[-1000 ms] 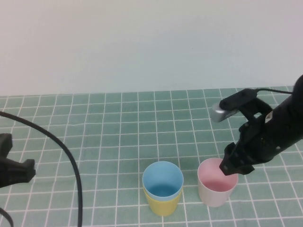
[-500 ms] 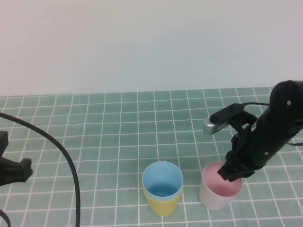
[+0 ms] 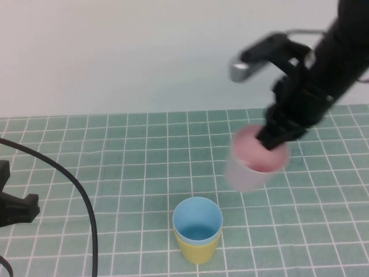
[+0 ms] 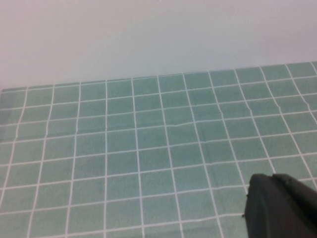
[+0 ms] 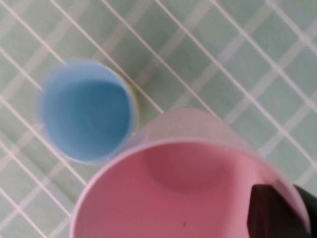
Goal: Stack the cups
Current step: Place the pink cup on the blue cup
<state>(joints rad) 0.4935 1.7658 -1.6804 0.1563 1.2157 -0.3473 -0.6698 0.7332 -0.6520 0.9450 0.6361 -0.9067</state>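
Note:
The pale pink cup [image 3: 253, 158] hangs in the air above the table, tilted a little, with my right gripper [image 3: 275, 137] shut on its far rim, one finger inside and one outside. In the right wrist view the pink cup [image 5: 183, 188] fills the foreground and the right gripper [image 5: 290, 210] pinches its wall. The light blue cup [image 3: 198, 222] sits nested in the yellow cup [image 3: 198, 248] near the table's front, below and left of the pink one; the yellow cup [image 5: 86, 111] shows beneath. My left gripper [image 3: 20, 209] stays shut at the far left, its fingers [image 4: 280, 208] over bare cloth.
A green checked cloth [image 3: 115, 167] covers the table, ending at a pale wall behind. A black cable [image 3: 81, 196] arcs across the left side near the left arm.
My right gripper shut on the pink cup's rim and lifted it off the table, carrying it up and slightly back. The blue and yellow stack and the left arm stayed put.

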